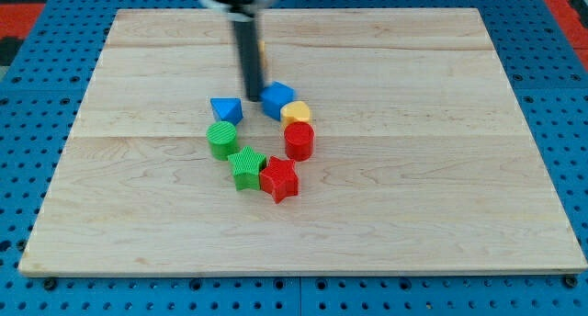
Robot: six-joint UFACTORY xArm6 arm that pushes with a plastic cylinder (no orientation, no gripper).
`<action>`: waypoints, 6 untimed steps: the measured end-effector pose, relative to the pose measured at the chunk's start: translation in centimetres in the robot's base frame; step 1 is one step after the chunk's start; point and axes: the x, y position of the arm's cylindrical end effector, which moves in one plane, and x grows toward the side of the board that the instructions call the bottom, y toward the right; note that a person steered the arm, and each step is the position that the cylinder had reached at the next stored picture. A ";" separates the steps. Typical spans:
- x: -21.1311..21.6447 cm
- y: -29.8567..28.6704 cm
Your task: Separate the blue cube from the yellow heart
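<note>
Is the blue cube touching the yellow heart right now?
Touching. The camera view shows the blue cube pressed against the yellow heart with no board visible between them; my tip sits at the cube's left edge.

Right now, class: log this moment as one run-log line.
tip: at blue cube, its left | cube–yellow heart: touching | separation: not yet done

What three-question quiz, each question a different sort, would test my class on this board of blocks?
1. True or false: the blue cube touches the yellow heart.
2. Which block lies nearest the view's bottom? A green cylinder B red star C blue triangle
3. Fill in: my tip sits just to the view's ____ of the blue cube.

Key: 1 true; 2 B; 3 left.
</note>
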 end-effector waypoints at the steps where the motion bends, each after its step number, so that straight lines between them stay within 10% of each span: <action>1: 1.6 10.3; 4: 6.4 4.4; 6: 5.1 14.2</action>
